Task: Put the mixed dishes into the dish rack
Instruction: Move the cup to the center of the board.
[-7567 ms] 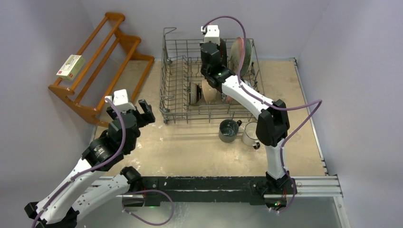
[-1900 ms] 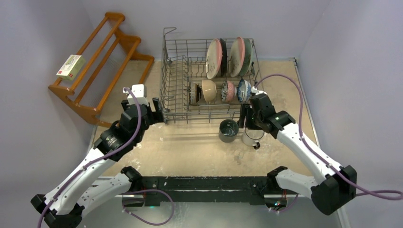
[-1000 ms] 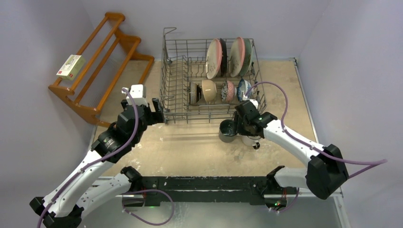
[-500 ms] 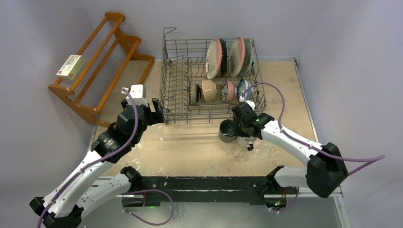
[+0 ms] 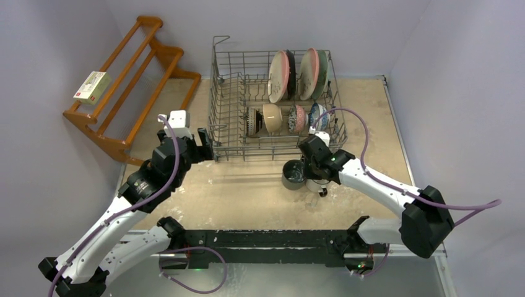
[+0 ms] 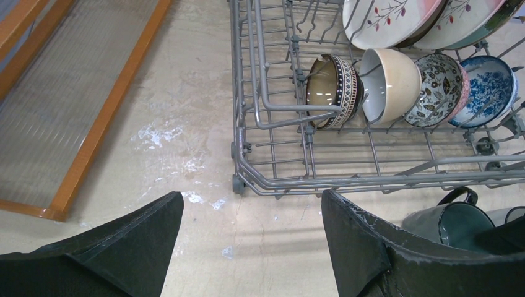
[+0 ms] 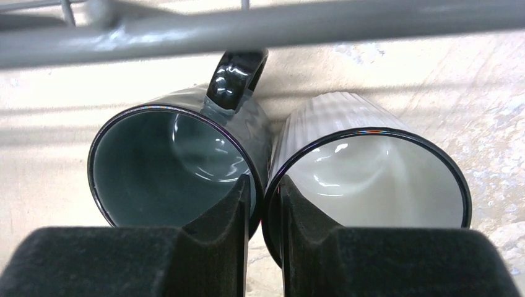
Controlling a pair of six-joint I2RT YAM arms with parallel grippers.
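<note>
The dark teal mug (image 5: 293, 175) (image 7: 161, 167) and the white mug (image 5: 318, 185) (image 7: 371, 179) stand side by side, touching, on the table just in front of the dish rack (image 5: 216, 124) (image 6: 260, 93). My right gripper (image 5: 308, 172) (image 7: 265, 185) has one finger inside each mug, and the jaws pinch the two adjoining walls together. My left gripper (image 5: 207, 139) (image 6: 251, 204) hangs open and empty at the rack's near left corner. In the rack, large plates (image 5: 280, 75) stand at the back and several bowls (image 5: 272, 117) (image 6: 384, 83) sit on edge in a row.
A brown wooden slatted shelf (image 5: 124, 80) leans at the far left with a small box (image 5: 91, 86) on it. The rack's front wire rail (image 7: 247, 28) runs close above the mugs. Walls close in the table on the left, back and right.
My right gripper came down from the rack onto the mugs and narrowed its jaws on their adjoining walls. The mugs shifted slightly left and toward me. The left arm stayed still over the last second.
</note>
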